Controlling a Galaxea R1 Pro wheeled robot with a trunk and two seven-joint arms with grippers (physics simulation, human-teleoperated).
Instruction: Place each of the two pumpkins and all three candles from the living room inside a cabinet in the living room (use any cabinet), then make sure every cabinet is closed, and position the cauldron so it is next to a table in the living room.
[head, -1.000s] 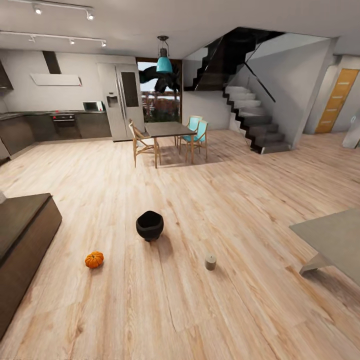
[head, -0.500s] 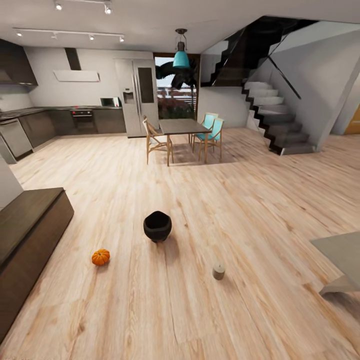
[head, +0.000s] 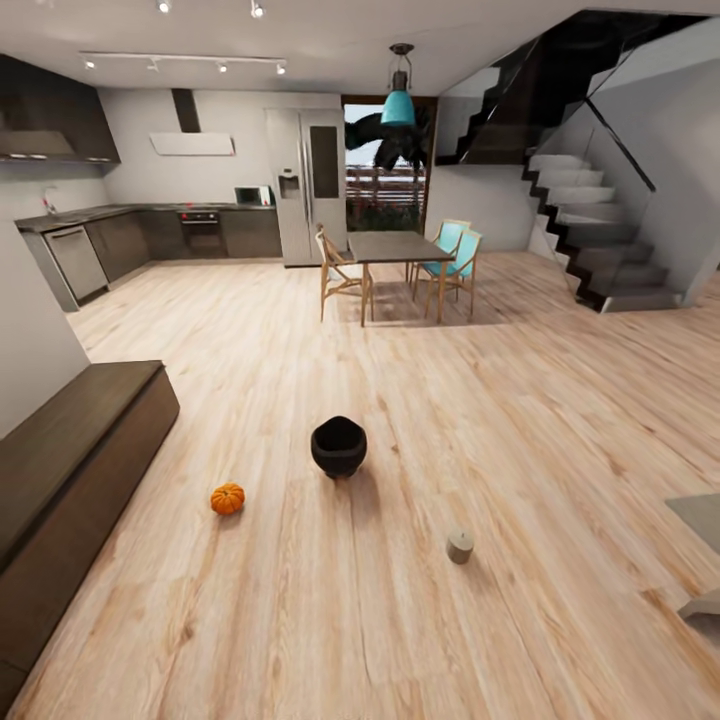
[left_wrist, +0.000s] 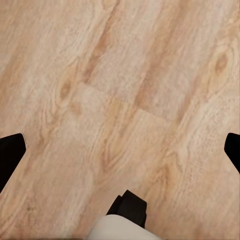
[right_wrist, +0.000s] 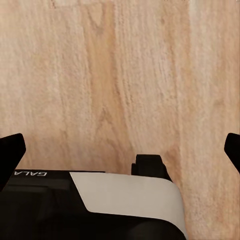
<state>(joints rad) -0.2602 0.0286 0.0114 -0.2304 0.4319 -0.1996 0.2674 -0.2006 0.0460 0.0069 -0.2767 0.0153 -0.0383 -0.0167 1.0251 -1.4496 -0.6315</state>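
Floor (head: 520, 400): light wood planks are spread across the whole open room in the head view.
Cabinet (head: 70, 470): a long, low dark-brown unit is set along the wall at the left; no open front can be made out from this angle.
Dining table (head: 400, 247): seen far back, well apart from the task's things, with chairs around it.
Table (head: 702, 520): only a grey corner is caught at the right edge.
Cauldron (head: 338, 446): the black pot is stood on the floor mid-room, well apart from the grey table.
Pumpkin (head: 227, 498): one orange pumpkin is laid on the floor between cabinet and cauldron, touching neither.
Candle (head: 460, 546): one squat beige candle is stood upright, nearer than the cauldron and to its right.
Left gripper (left_wrist: 120, 150): fingers are spread wide over bare planks, nothing held.
Right gripper (right_wrist: 120, 150): likewise spread wide, nothing between the fingers.
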